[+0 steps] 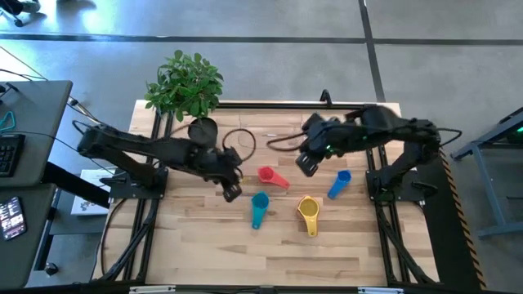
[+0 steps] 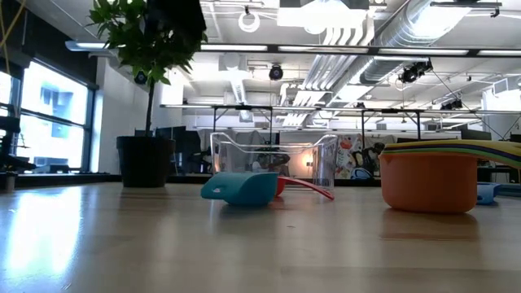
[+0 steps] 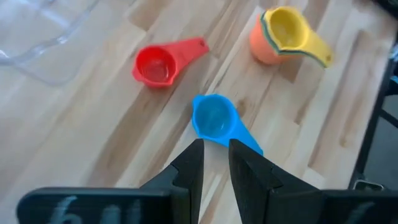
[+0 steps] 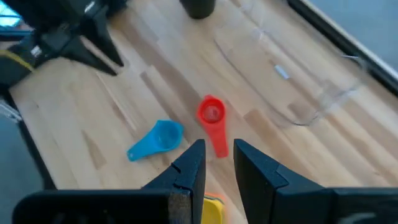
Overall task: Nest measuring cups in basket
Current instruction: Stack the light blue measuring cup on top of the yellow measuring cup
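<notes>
Your pale wood tabletop [image 1: 245,245], clear basket [image 2: 273,159] before a blurred workshop, both hands [image 3: 215,163] [image 4: 219,163] narrowly parted, empty, basket walls hard to trace.

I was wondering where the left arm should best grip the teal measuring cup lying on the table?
Probably by the bowl rim. The teal cup sits upright, bowl open upward, its flat handle low on the wood and pointing toward the near table edge. Coming straight down, one finger inside the bowl and one outside looks likelier to hold than pinching the thin handle.
</notes>
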